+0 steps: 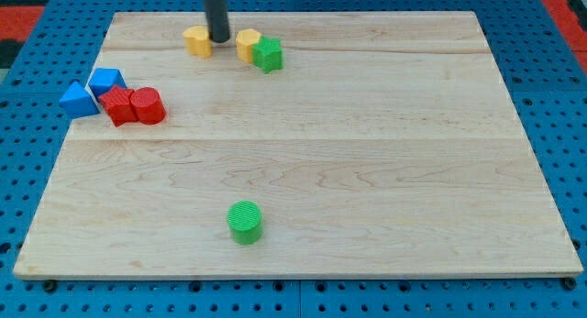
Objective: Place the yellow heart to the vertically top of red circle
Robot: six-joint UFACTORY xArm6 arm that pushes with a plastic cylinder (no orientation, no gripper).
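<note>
The yellow heart (196, 40) lies near the view's top edge of the wooden board. My tip (219, 39) stands just to its right, touching or nearly touching it. The red circle (148, 106) lies at the view's left, below and to the left of the heart. A red star-like block (118, 107) touches the circle's left side.
A second yellow block (248, 44) and a green star (269, 54) sit right of my tip. A blue triangle (79, 100) and a blue block (107, 81) lie by the board's left edge (64, 153). A green circle (245, 222) lies near the view's bottom.
</note>
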